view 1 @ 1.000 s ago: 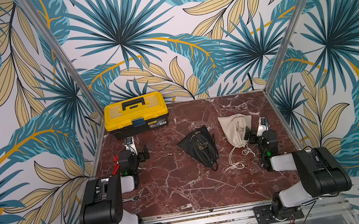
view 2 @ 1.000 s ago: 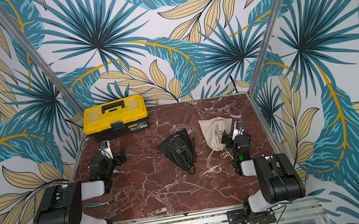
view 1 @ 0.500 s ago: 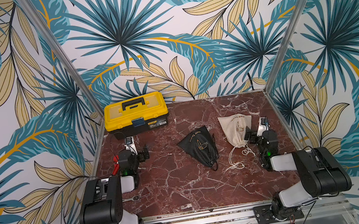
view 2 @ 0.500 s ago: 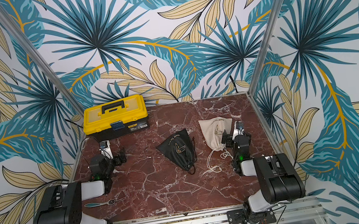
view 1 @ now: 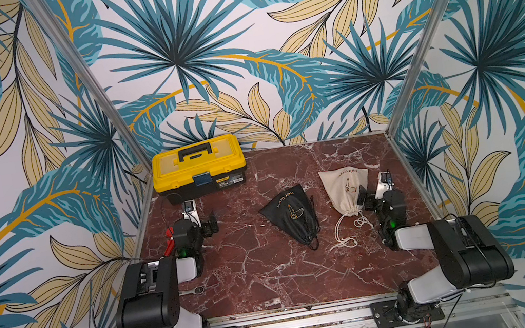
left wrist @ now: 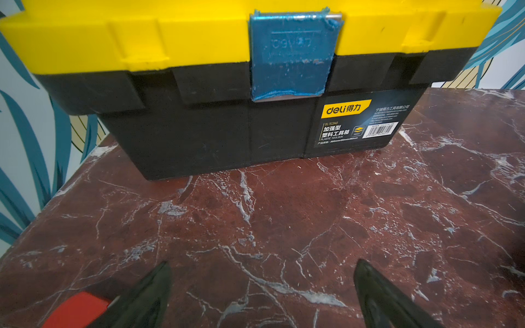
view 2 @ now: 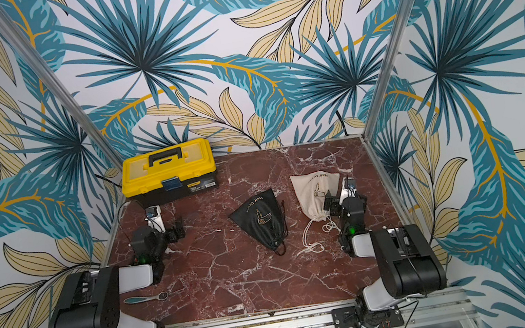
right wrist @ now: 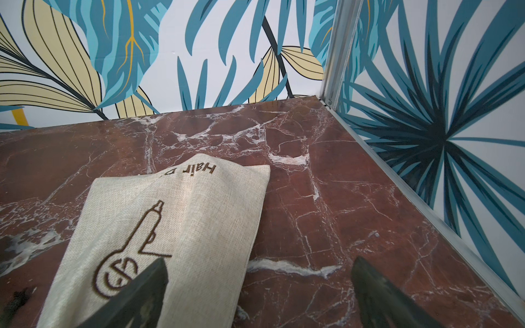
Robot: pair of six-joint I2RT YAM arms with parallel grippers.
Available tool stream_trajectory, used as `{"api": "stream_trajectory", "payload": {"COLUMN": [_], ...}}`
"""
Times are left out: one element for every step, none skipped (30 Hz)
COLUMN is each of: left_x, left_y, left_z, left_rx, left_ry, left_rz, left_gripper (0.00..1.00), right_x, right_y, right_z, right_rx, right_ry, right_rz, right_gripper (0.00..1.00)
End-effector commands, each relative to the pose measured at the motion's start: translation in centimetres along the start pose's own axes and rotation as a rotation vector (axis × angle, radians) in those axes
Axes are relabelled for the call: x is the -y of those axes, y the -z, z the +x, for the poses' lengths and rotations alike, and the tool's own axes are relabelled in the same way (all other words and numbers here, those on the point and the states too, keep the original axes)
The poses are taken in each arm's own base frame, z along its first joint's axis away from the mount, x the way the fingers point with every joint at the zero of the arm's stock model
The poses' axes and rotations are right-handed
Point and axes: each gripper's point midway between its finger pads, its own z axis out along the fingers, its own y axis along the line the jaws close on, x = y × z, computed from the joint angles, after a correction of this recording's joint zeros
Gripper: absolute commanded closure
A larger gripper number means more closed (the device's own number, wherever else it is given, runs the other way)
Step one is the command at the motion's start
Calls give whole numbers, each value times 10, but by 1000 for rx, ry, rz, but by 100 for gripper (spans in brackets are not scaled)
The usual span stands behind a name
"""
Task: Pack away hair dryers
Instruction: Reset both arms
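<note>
No hair dryers are exposed. The black pouch (view 1: 292,213) at frame centre and the beige pouch (view 1: 346,188) right of centre look bulged and cinched, so the dryers are probably inside. Expect soft cloth over a light, rigid shell; grasp at the gathered neck. The left gripper (left wrist: 262,264) and right gripper (right wrist: 260,260) have jaws apart and empty.

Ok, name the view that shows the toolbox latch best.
The left wrist view: the latch is close, head-on, on the toolbox. In both top views it is a small blue patch. The right wrist view misses it.
</note>
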Motion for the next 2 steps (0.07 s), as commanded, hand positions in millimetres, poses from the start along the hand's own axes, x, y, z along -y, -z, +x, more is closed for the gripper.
{"api": "stream_trajectory", "payload": {"left_x": [-2,-2], "left_y": [-1,0], "left_z": [-18,-19], "left_rx": [54,55], "left_ry": [1,1], "left_rz": [-3,-3], "left_gripper": [0,0], "right_x": [0,-1], "right_y": [-1,-1], "right_z": [0,0], "right_rx": [-5,-5], "right_ry": [3,4], "right_rz": [7,5], "right_gripper": [1,0]}}
